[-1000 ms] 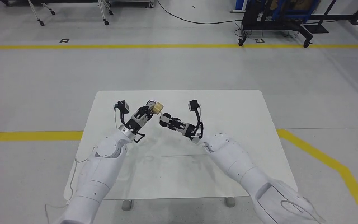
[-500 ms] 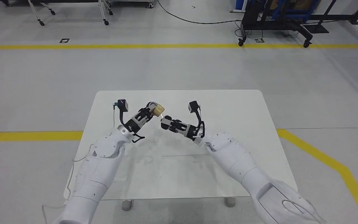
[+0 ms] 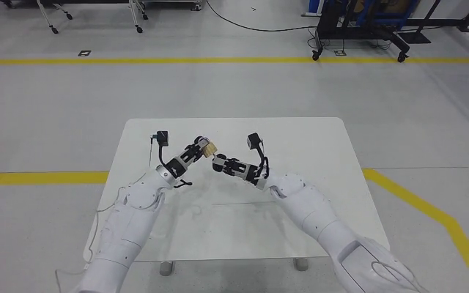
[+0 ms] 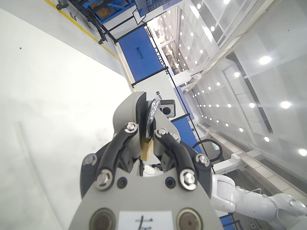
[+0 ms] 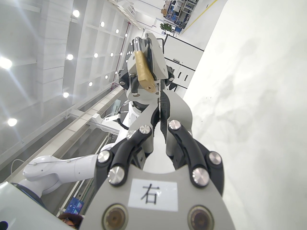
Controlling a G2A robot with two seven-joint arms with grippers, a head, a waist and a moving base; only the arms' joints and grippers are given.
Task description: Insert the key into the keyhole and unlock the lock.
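A brass padlock (image 3: 210, 149) with a steel shackle is held above the white table (image 3: 315, 154) by my left gripper (image 3: 201, 147), which is shut on it. In the left wrist view the fingers clamp the shackle (image 4: 152, 114) and the brass body (image 4: 146, 150) sticks out toward my right gripper. My right gripper (image 3: 218, 162) sits just right of and nearer than the padlock, shut on a thin key (image 5: 158, 88) seen edge-on. In the right wrist view the key's tip lies right beside the padlock's (image 5: 144, 72) lower end; I cannot tell whether it is inside the keyhole.
The tabletop under both arms is bare, with faint smudges. A yellow floor line (image 3: 51, 177) runs past the table on both sides. Carts and a dark equipment frame (image 3: 366, 29) stand far behind.
The left gripper with the padlock has shifted slightly toward the near side and the right gripper. The right gripper has drifted a little nearer too. Both grips stay the same.
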